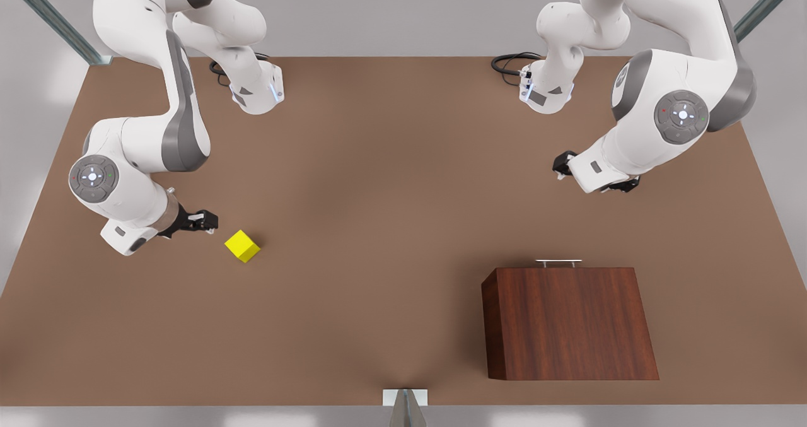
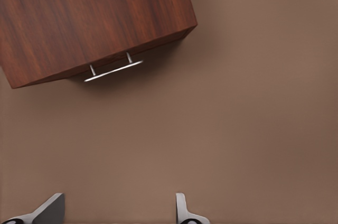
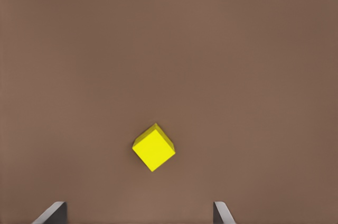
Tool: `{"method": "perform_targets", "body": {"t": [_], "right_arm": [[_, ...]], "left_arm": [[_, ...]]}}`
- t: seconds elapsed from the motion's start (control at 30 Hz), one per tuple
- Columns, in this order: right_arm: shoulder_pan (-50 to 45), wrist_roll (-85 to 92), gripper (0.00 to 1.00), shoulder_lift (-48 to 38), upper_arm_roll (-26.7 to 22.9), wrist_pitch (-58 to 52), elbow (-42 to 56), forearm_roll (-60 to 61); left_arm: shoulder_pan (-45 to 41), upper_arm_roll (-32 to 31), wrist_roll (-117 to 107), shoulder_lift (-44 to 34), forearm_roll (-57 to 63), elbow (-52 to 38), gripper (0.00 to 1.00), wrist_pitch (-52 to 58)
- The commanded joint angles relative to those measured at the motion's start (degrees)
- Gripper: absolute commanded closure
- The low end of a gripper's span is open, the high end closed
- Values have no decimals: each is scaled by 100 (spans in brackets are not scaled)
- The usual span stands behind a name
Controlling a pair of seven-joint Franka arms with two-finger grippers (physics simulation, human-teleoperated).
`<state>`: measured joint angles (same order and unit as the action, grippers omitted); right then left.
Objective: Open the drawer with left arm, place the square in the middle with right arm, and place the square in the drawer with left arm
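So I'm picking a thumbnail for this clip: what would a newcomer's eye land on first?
First the small bright yellow cube, alone on the flat brown tabletop at the front view's left, just beside the right claw, whose fingers are open. Next the boxy dark reddish-brown wooden cabinet at the lower right, silver bar handle facing the open left claw, drawer shut.

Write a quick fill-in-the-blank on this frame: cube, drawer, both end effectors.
1. The square is colored ____.
2. The drawer in the wooden cabinet is ____, its silver handle untouched.
3. The right end effector hovers beside the square with fingers ____.
4. The left end effector, open, is nearer the ____ than the square.

Missing words: yellow; closed; open; cabinet
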<state>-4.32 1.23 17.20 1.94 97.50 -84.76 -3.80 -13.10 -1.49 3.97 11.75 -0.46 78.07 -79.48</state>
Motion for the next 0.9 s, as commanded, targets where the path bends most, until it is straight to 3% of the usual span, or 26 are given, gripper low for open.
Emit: {"method": "perform_targets", "body": {"t": [0.0,0.07,0.13,0.2,0.3,0.43,0.6,0.8,0.87], "right_arm": [[45,26,0,-6,0,67,3,19],[54,35,0,-15,0,58,12,11],[-7,-27,0,28,0,-12,-58,2],[19,-97,0,564,17,-144,-41,98],[-16,-1537,0,749,17,32,-67,239],[431,-2021,0,951,17,260,-76,748],[678,-3040,0,1303,17,269,-76,1206],[748,-3015,0,1321,8,14,-94,1241],[775,-3269,0,1303,17,382,-348,1267]], "left_arm": [[0,0,-274,-7,2,-3,0,-41],[-35,0,-143,11,28,6,0,-76],[-132,-9,1415,160,72,76,0,-199],[-114,-27,6016,117,415,1218,0,-1569],[-114,-27,7951,-129,854,2458,0,-3687],[-97,8,8620,-174,1680,3416,0,-5542],[53,8,9200,-296,1698,4496,0,-7686],[53,8,9903,-288,1768,4761,0,-8311],[53,8,9912,-209,1768,4761,0,-8347]]}}
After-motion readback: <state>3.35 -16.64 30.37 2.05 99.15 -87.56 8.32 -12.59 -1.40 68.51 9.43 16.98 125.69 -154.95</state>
